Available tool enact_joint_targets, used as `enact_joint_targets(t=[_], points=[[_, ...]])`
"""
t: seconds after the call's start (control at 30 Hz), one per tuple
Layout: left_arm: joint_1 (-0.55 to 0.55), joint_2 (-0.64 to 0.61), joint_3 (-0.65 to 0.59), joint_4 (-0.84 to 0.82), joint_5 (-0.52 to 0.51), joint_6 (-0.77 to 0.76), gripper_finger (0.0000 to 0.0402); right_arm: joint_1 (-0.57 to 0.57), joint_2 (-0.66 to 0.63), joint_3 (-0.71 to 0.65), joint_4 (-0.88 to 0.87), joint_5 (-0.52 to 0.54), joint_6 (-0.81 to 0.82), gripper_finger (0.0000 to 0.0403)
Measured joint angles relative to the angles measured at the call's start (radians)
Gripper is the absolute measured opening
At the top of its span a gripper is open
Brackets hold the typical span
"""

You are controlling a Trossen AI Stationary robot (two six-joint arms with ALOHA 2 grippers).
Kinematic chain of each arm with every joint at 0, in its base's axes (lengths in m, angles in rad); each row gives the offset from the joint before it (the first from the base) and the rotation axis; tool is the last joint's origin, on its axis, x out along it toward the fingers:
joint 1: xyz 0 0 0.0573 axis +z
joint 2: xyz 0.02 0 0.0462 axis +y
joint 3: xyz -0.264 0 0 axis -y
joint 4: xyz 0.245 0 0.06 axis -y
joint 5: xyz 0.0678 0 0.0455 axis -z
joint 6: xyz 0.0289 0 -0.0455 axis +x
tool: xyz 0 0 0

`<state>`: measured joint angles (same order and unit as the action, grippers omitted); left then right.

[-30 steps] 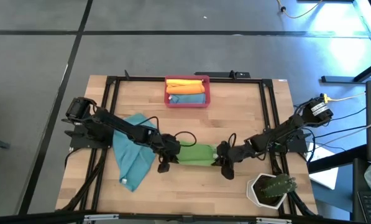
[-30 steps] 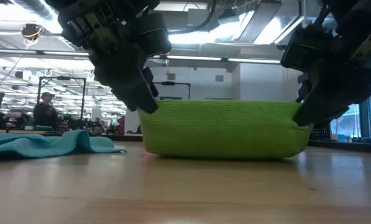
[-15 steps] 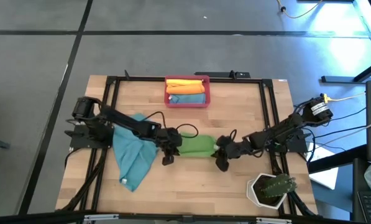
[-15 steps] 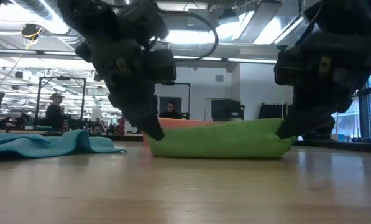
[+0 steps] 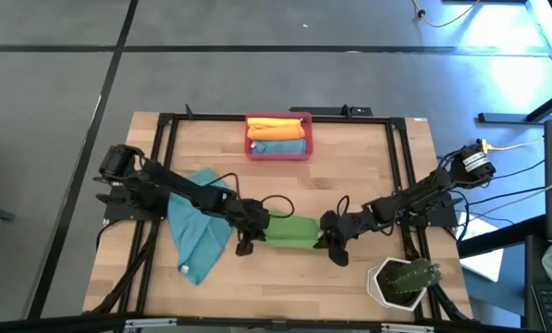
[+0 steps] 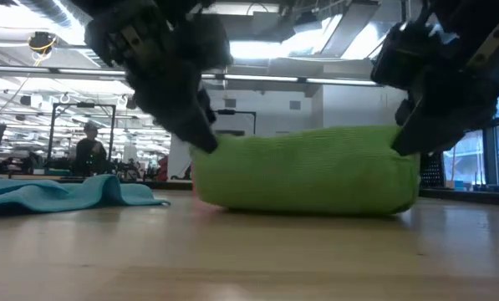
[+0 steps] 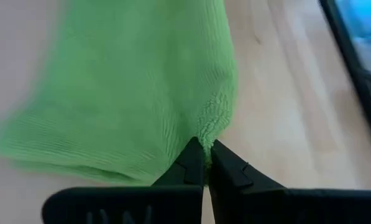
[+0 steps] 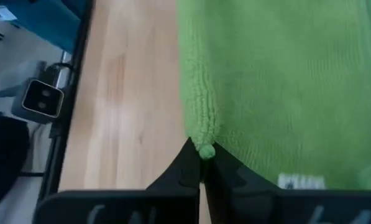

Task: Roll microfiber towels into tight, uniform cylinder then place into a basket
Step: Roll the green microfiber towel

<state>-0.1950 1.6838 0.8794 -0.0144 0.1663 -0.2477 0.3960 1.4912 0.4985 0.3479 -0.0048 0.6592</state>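
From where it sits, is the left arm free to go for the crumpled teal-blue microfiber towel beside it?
Probably not yet: the left end effector is shut on an edge of the green microfiber towel. The teal-blue towel lies uncovered beneath that arm.

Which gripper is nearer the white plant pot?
Right. The right gripper pinches the green towel at its end on the side of the plant pot; the left gripper holds the towel's far end, beside the teal towel.

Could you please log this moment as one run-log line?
left gripper: shut on green towel | right gripper: shut on green towel | basket: orange, blue rolls inside
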Motion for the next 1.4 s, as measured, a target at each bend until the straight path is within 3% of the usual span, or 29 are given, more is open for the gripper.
enact_joint_targets(t=[0.1,0.23,0.37,0.63,1.03,1.4], points=[[-0.014,-0.032,0.001,-0.001,-0.091,0.041,0.0,0.003,-0.002,0.008,-0.01,0.074,-0.001,0.0009],[0.001,-0.036,0.001,-0.028,-0.104,0.046,0.0,-0.009,-0.002,0.01,-0.116,0.196,0.096,0.0006],[0.026,-0.017,0.003,-0.059,-0.148,0.069,0.0,-0.023,-0.002,0.011,-0.202,0.248,0.167,0.0007],[0.018,-0.017,0.004,-0.055,-0.16,0.066,0.0004,-0.023,-0.002,0.012,-0.187,0.25,0.094,0.0008],[0.022,-0.015,0.004,-0.057,-0.184,0.048,0.009,-0.022,-0.002,0.011,-0.19,0.261,0.098,0.0008],[0.042,-0.028,0.004,-0.045,-0.206,0.096,0.0119,-0.033,-0.002,0.011,-0.191,0.291,0.162,0.0009]])
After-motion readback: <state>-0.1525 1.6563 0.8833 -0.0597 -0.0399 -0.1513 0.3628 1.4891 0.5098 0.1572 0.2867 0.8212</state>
